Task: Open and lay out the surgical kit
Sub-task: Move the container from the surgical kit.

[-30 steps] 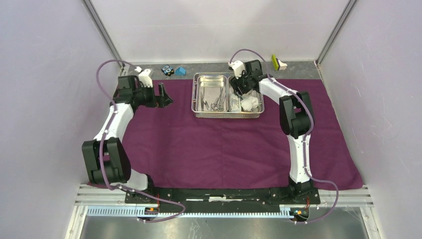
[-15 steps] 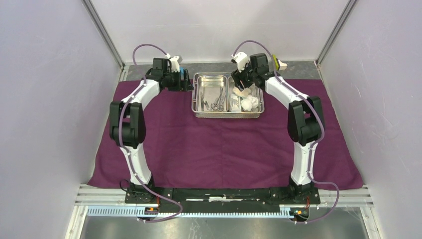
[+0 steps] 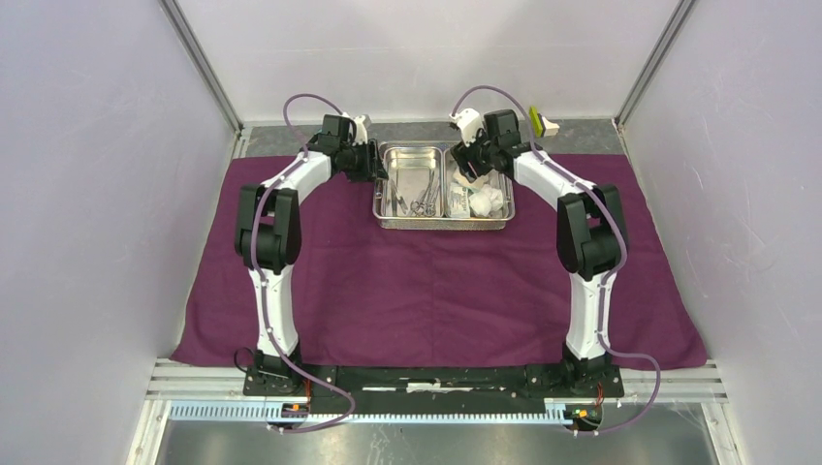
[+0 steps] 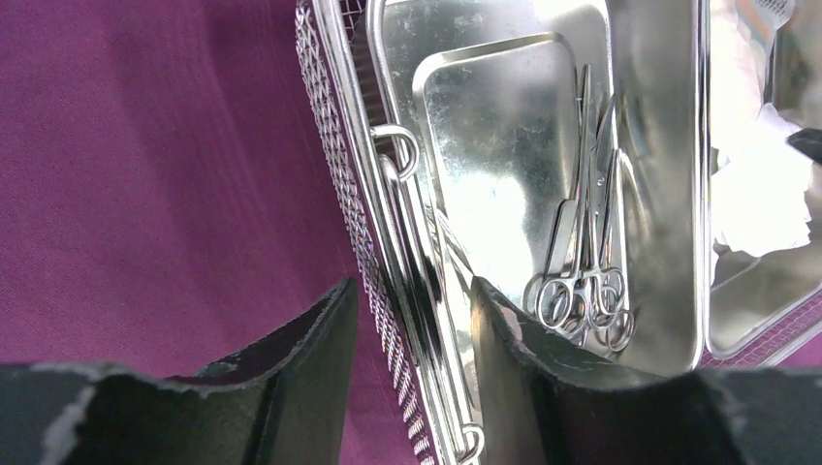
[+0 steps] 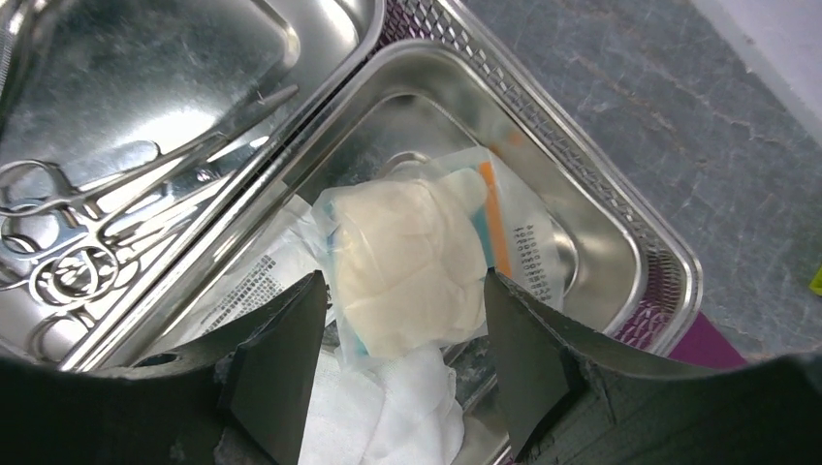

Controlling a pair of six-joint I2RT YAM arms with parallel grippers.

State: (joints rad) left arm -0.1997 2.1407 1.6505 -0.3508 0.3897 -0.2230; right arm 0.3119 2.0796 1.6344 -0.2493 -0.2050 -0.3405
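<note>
The purple cloth (image 3: 436, 291) lies spread flat over the table. The steel two-compartment tray (image 3: 443, 221) stands on it at the back centre. Ring-handled forceps (image 4: 582, 281) lie in the left compartment. A white sealed packet (image 5: 417, 257) and white gauze (image 5: 397, 417) lie in the right compartment. My left gripper (image 3: 376, 165) is open, and its fingers (image 4: 310, 358) straddle the tray's left rim (image 4: 388, 223). My right gripper (image 3: 475, 167) is open above the right compartment, with its fingers (image 5: 286, 358) on either side of the packet.
A small green-and-white object (image 3: 541, 121) sits on the grey strip behind the cloth at back right. Enclosure walls stand close on the left, right and back. The arms' bases are at the near edge.
My left arm has swung from a little left of the tray over to the tray's left rim. My right gripper has stayed over the right compartment, shifting only slightly.
</note>
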